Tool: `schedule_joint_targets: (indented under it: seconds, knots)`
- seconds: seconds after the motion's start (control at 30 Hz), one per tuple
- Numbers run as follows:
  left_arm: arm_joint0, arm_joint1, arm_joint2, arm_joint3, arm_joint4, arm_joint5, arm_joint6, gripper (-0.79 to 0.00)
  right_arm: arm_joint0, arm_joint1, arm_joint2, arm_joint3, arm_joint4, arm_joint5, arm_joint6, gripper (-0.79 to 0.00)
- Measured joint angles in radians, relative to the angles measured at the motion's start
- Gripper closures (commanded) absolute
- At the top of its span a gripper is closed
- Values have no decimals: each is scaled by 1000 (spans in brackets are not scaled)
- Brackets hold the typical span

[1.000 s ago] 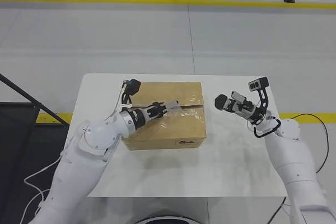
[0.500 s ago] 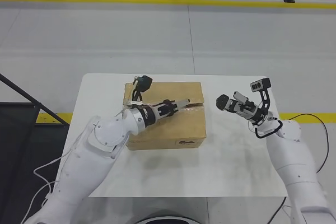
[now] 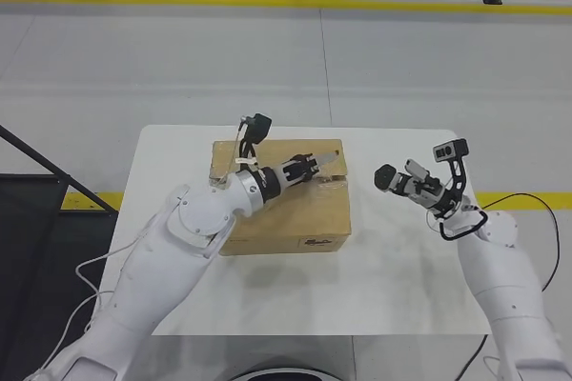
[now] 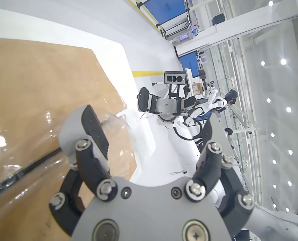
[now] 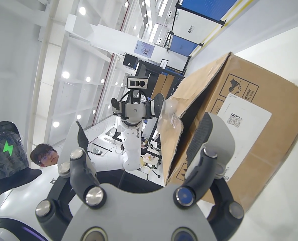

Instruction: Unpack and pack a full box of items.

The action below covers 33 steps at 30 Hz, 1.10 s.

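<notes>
A: A white table under us, a bright hall behind. The cardboard box sits on the table toward our left side, flaps down and taped. What worries us here?

B: The clear tape along the seam. Our left gripper hangs over the box's top, at the end nearest the other arm. Its jaws are spread with nothing between them. One finger pad is over the wrinkled film just beside the seam, and the other is away from the cardboard. If we close there, we judge we may pinch only film. It could stretch or peel off without the flap coming up.

A: And the box itself?

B: Nothing holds it. Our right gripper is above the table beside the box's labelled end wall, apart from it, jaws also spread and empty. So a pull by the left arm could drag or tip the whole box rather than open it.

A: Can we tell whether the pad touches the tape?

B: No. It is either just above or touching, and we can't say which. In the right wrist view the flap edge looks ragged and a little proud of the end wall. That might give us a better hold than the film.
</notes>
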Motion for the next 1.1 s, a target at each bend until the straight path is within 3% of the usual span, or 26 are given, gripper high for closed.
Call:
schedule_joint_targets:
  seconds: [0.63, 1.1]
  knots:
    - [-110, -50, 103, 95, -58, -26, 50, -785, -57, 17, 18, -28, 20, -14, -14, -785]
    - [-140, -69, 60, 95, -157, -55, 94, -785, -137, 44, 44, -188, -98, -104, -103, -785]
